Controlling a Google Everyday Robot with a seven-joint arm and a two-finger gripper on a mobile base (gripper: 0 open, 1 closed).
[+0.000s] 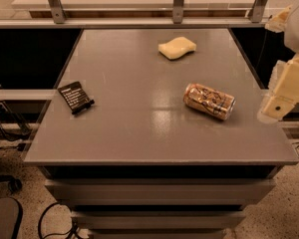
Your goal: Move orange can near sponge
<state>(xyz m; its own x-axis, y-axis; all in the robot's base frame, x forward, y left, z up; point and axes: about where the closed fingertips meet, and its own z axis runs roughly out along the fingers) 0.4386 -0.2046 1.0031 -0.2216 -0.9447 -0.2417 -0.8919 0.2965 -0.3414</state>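
We see the can (pixel 209 101) lying on its side on the tabletop (pixel 139 133), right of centre. It is well apart from the sponge (pixel 177 48), which sits toward the far edge. Our tool (pixel 275 103) hangs just off the tabletop's right edge, near the can but not touching it; it is open. A black packet (pixel 75 97) lies at the left.
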